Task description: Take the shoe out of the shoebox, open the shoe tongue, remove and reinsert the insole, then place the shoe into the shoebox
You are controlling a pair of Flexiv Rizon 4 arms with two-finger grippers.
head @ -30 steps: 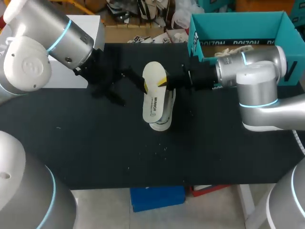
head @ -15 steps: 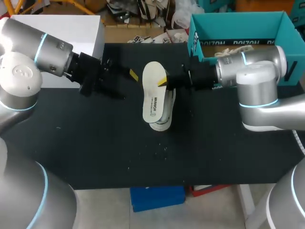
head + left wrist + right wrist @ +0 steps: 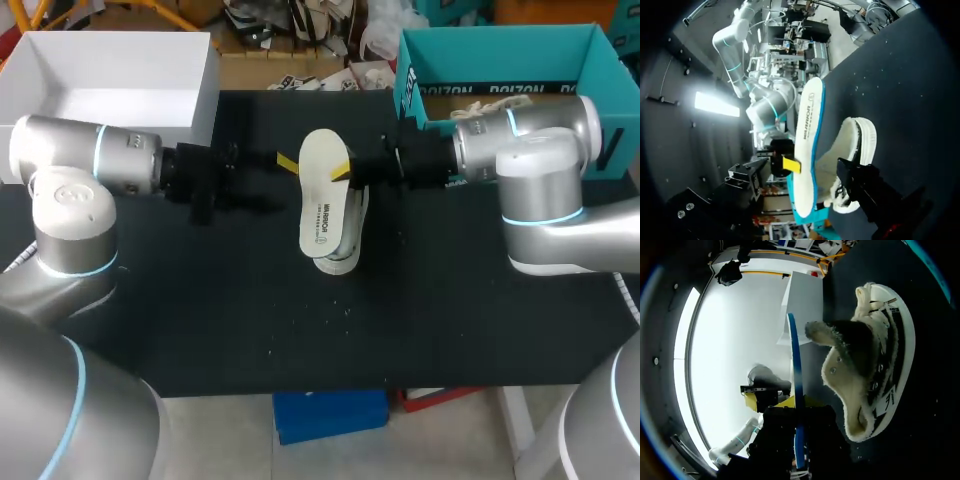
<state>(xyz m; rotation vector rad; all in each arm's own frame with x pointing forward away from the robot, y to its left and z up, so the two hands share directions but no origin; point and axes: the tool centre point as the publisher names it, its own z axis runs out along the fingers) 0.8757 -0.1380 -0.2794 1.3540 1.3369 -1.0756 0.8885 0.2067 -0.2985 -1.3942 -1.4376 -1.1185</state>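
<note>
Shoe (image 3: 340, 245) lies at worktop middle, mostly hidden under insole (image 3: 322, 200). Insole raised just above shoe, right gripper (image 3: 343, 172) pinching its right edge. Left gripper (image 3: 278, 180) just beside insole's left edge, fingers spread wide, holding nothing. Teal shoebox (image 3: 500, 45) at far right corner. White box (image 3: 110, 70) at far left corner.

Left arm (image 3: 100, 160): swung down from its raised pose, now low and level over the surface (image 3: 250, 320) | left gripper (image 3: 278, 182): carried closer to the upright insole (image 3: 322, 190), one yellow tip just beside it | white box (image 3: 110, 75): less covered by the arm
</note>
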